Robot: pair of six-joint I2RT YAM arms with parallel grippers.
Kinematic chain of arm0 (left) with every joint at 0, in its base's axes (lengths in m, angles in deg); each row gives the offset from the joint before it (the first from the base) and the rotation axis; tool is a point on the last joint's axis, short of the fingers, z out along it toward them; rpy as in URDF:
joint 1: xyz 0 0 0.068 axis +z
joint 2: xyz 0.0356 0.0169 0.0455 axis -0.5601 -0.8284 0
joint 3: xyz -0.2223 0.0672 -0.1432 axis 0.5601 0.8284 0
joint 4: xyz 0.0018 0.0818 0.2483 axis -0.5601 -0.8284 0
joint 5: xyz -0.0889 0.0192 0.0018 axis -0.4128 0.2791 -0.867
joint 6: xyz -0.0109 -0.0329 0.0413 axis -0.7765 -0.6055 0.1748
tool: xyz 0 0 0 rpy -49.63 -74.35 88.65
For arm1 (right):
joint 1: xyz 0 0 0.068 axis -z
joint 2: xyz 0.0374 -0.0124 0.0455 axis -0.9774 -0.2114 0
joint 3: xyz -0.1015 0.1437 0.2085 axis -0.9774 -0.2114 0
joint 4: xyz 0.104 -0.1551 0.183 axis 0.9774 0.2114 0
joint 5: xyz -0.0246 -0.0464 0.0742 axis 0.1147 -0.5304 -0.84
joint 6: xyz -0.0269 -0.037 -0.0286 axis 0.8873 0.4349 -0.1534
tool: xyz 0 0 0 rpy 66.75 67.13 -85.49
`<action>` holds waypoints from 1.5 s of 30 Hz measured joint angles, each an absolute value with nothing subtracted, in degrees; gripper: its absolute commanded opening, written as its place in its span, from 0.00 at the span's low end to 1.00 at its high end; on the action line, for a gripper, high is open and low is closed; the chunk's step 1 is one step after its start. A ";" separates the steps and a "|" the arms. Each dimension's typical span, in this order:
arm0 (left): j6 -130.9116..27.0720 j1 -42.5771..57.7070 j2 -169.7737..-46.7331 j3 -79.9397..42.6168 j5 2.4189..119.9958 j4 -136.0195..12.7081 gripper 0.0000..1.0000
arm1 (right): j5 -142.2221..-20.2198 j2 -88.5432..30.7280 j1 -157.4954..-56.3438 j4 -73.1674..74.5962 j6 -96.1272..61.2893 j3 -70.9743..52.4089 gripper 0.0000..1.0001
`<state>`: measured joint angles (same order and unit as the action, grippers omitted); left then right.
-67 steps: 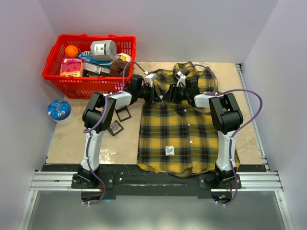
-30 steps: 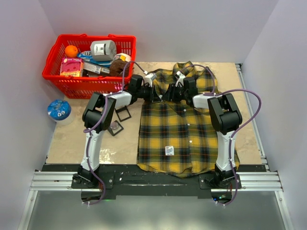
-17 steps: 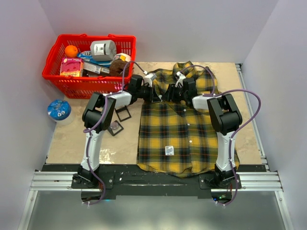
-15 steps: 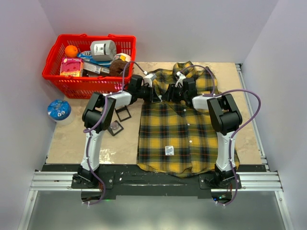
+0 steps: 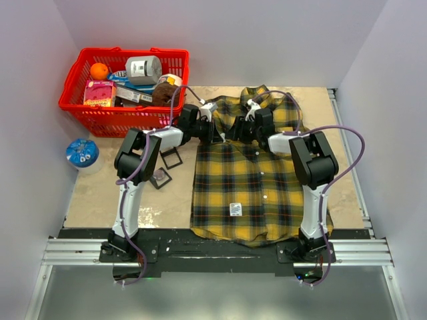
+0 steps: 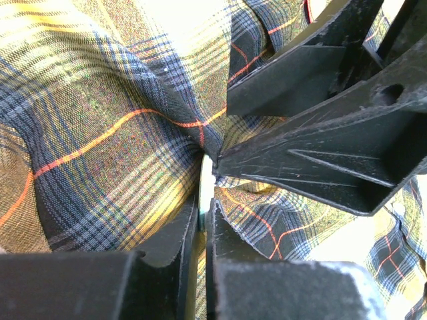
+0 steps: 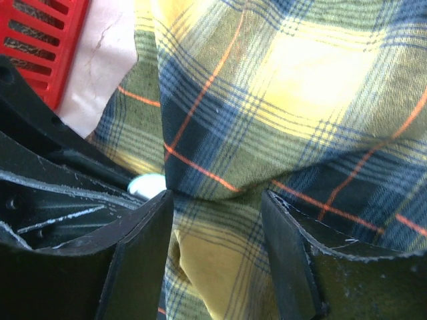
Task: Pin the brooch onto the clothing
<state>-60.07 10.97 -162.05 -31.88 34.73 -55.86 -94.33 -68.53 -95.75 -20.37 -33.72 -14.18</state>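
The clothing, a yellow-and-dark plaid shirt (image 5: 247, 187), lies flat on the table with its collar at the far side. Both grippers meet at its chest, just under the collar. My left gripper (image 5: 222, 133) (image 6: 203, 207) is shut on a thin pale disc, the brooch (image 6: 206, 177), seen edge-on and pressed into a fold of cloth (image 6: 120, 133). My right gripper (image 5: 233, 132) (image 7: 217, 200) faces it, jaws open astride a raised fold of the shirt (image 7: 300, 87). The brooch (image 7: 148, 185) shows as a pale spot beside my right gripper's left finger. From above the brooch is a small pale spot between the grippers' fingertips.
A red basket (image 5: 123, 83) (image 7: 40, 40) with an orange, a can and packets stands at the far left. A blue round object (image 5: 82, 153) lies by the left wall. Two small dark square frames (image 5: 167, 167) lie beside the shirt's left edge.
My right gripper has shifted slightly toward the left one and its jaws have widened a little. The left gripper stays shut on the brooch in the same place.
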 measured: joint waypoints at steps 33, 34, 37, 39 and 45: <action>-51.39 9.25 -140.18 -20.95 50.62 -58.28 0.87 | -90.60 -38.50 -95.75 -18.86 -33.48 -31.64 0.61; -50.78 9.09 -138.38 -20.64 51.69 -57.98 0.87 | -90.49 -37.04 -95.75 -18.47 -33.39 -32.03 0.61; -48.39 7.72 -134.27 -20.42 54.46 -57.78 0.87 | -89.63 -32.86 -95.75 -17.03 -32.89 -33.06 0.62; -47.24 6.19 -133.14 -20.01 55.47 -57.91 0.87 | -89.22 -30.24 -95.75 -16.37 -32.58 -34.13 0.62; -43.50 1.29 -128.29 -14.35 58.22 -62.22 0.89 | -86.57 -21.45 -95.75 -12.11 -31.03 -37.72 0.64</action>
